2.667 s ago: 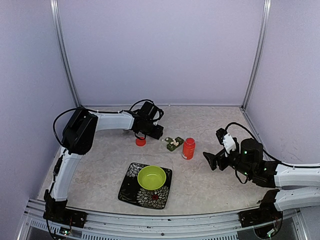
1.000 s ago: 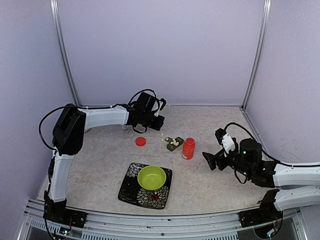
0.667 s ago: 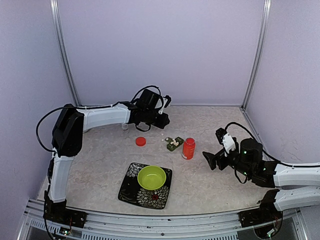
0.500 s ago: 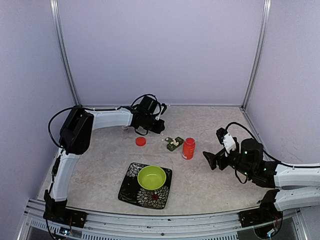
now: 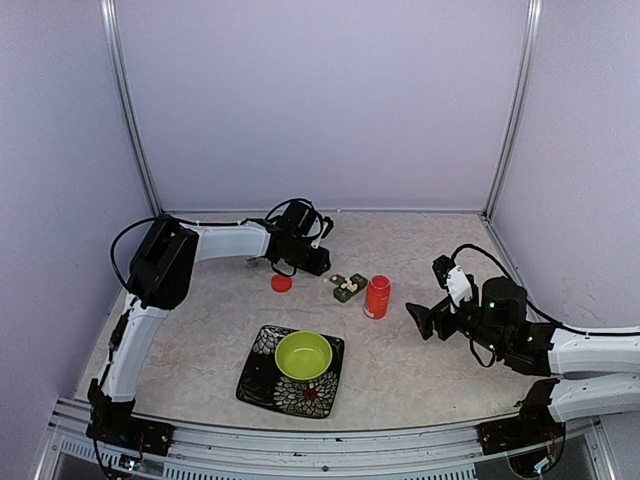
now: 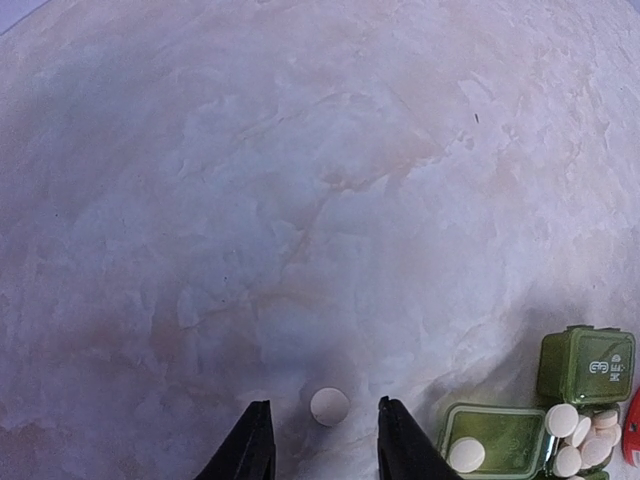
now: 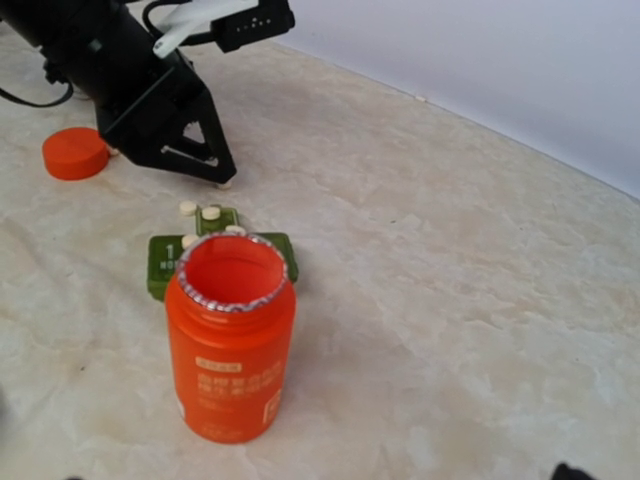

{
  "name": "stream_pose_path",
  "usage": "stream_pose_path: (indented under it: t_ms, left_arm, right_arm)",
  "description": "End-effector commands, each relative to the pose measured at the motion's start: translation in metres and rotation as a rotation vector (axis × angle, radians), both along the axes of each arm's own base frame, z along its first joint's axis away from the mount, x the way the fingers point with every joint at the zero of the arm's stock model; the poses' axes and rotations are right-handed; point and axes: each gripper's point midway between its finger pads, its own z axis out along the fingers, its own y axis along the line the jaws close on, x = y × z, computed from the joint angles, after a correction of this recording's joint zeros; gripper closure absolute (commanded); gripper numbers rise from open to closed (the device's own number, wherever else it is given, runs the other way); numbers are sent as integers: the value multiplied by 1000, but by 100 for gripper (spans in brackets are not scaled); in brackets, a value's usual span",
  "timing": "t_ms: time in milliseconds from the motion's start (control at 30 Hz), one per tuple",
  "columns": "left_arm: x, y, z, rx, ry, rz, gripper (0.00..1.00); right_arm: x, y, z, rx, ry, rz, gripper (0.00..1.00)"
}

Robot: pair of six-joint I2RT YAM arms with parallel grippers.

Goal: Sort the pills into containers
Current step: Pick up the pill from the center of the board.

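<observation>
Hovering over the pale marbled surface (image 6: 300,200), the left tool (image 6: 322,425) is spread open either side of a round white pill (image 6: 329,406), not pinching it. Boxy dark green plastic pillbox (image 6: 587,365) sits just to its right, next to the uncapped orange bottle (image 7: 231,340). Right tool (image 5: 420,320) gapes wide, well apart, with plenty of bare surface between.

The bottle (image 7: 230,350) is glossy orange plastic, the pillbox (image 6: 585,365) green plastic, the table (image 6: 300,200) matt.
</observation>
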Motion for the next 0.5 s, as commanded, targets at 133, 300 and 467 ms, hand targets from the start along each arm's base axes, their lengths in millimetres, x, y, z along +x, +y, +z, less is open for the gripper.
stream_pose_path:
  t_ms: [133,300,467]
  left_arm:
    - [1,-4,-12,29,0,-5,64]
    - [1,-6,-18,28,-3,-12,69]
    - [-1,-11,-25,29,11,-25,75]
  right_arm:
    - [0,1,-2,9,4,2,0]
    - [0,1,-3,8,6,2,0]
    - [0,1,-3,8,6,3,0]
